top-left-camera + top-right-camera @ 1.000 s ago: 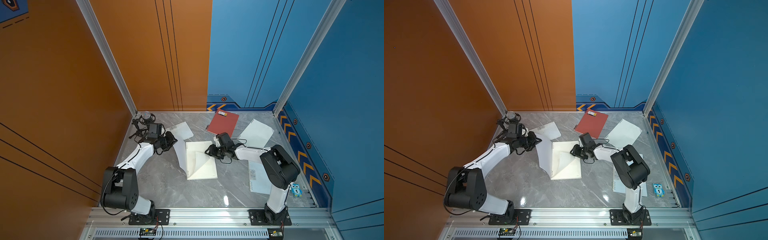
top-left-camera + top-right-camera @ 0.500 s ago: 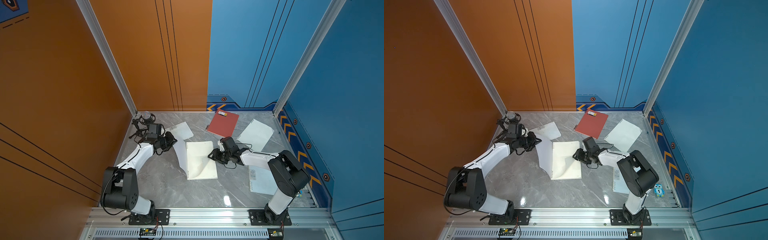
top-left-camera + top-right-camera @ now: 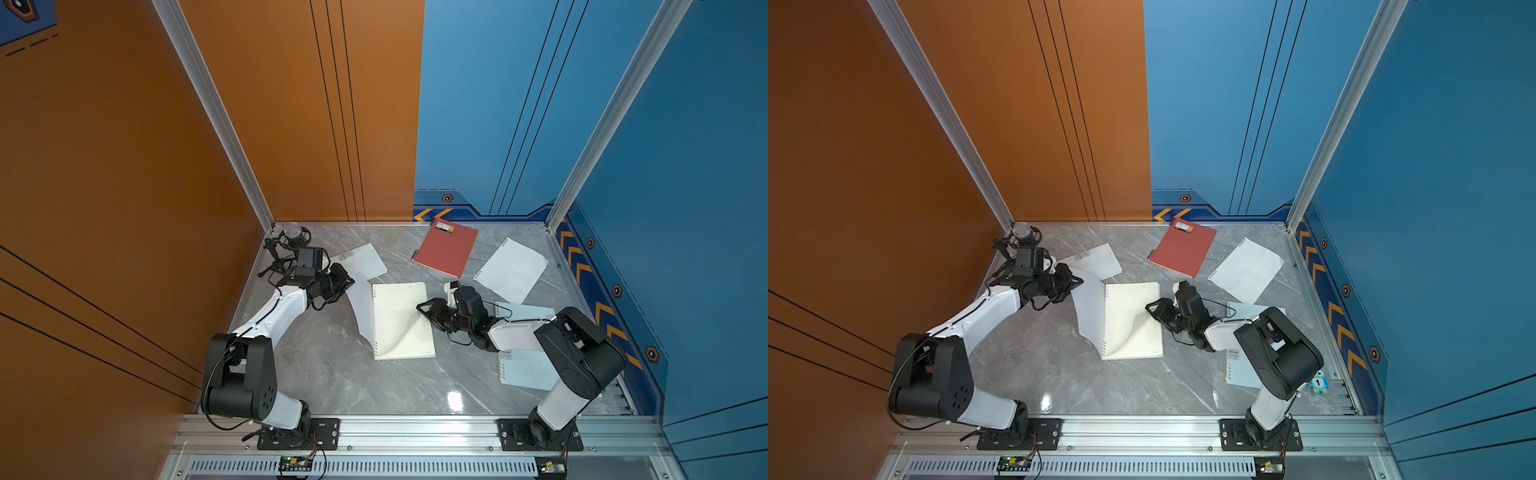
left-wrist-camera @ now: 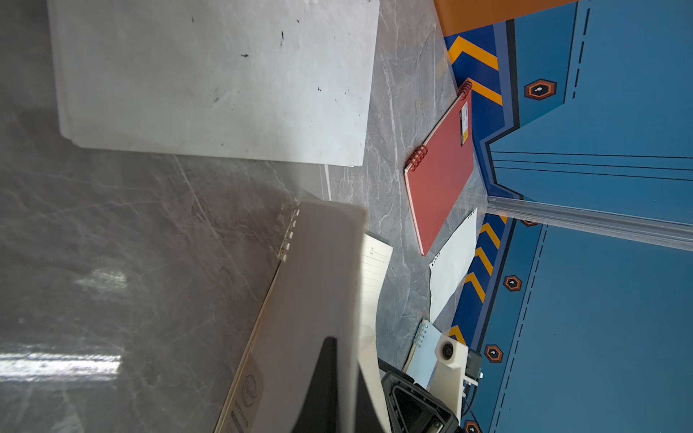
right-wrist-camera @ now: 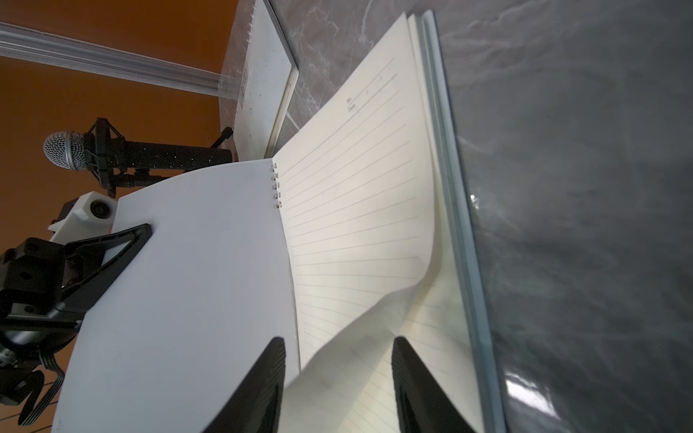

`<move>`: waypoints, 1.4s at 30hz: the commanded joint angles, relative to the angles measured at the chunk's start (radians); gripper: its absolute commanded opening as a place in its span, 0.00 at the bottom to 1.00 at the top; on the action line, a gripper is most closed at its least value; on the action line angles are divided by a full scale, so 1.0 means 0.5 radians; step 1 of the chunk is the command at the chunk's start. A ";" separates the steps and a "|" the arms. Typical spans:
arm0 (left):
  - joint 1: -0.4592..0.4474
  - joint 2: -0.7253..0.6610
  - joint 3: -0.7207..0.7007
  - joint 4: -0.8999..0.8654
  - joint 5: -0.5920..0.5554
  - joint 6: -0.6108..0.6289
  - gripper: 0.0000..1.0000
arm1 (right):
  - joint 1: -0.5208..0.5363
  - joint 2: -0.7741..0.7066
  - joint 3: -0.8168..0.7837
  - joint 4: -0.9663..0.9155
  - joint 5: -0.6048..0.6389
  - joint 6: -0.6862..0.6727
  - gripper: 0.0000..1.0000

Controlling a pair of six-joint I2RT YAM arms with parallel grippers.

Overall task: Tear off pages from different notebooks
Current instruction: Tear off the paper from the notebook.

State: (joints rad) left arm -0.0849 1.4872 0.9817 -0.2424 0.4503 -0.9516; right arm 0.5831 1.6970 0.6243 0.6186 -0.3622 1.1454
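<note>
Left hand (image 3: 349, 282) clamped the cover (image 3: 360, 316) of the open notebook (image 3: 419, 349) to anchor it; right hand (image 3: 420, 308), jaws apart, straddled the curled page (image 3: 399, 332), not yet pinching.

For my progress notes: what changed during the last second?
The right end effector pulled back toward its base; the cream lined page between its open jaws now bows in a longer curl. The left end effector still clamps the frosted white cover; the rest is unmoved.
</note>
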 commanded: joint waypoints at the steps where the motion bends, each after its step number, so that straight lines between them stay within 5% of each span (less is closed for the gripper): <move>1: 0.013 -0.002 -0.024 0.005 0.020 -0.005 0.00 | 0.016 -0.062 -0.045 0.275 0.077 0.102 0.49; 6: 0.013 0.002 -0.021 0.003 0.017 -0.005 0.00 | 0.023 0.033 -0.022 0.347 0.033 0.160 0.53; 16: 0.015 0.011 -0.015 0.003 0.020 -0.003 0.00 | 0.026 0.085 0.125 -0.392 -0.021 -0.022 0.56; 24: 0.013 0.011 -0.022 0.005 0.012 -0.005 0.00 | 0.017 0.101 0.180 -0.599 -0.005 -0.116 0.56; 27: 0.013 0.011 -0.024 0.003 0.013 -0.005 0.00 | 0.016 0.176 0.257 -0.623 -0.044 -0.150 0.46; 29: 0.010 0.011 -0.023 0.005 0.017 -0.008 0.00 | 0.016 0.204 0.301 -0.624 -0.057 -0.175 0.22; 33: 0.010 0.001 -0.019 0.003 0.019 -0.009 0.00 | 0.034 0.134 0.374 -0.664 -0.054 -0.235 0.00; 39: 0.007 0.001 -0.020 0.003 0.014 -0.017 0.00 | 0.058 0.063 0.419 -0.922 0.058 -0.392 0.05; 42: 0.004 0.004 -0.020 0.003 0.017 -0.015 0.00 | 0.027 0.105 0.399 -0.878 0.018 -0.401 0.37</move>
State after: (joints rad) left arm -0.0853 1.4872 0.9817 -0.2420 0.4503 -0.9588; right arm 0.6071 1.7523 0.8268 0.2245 -0.3634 0.9829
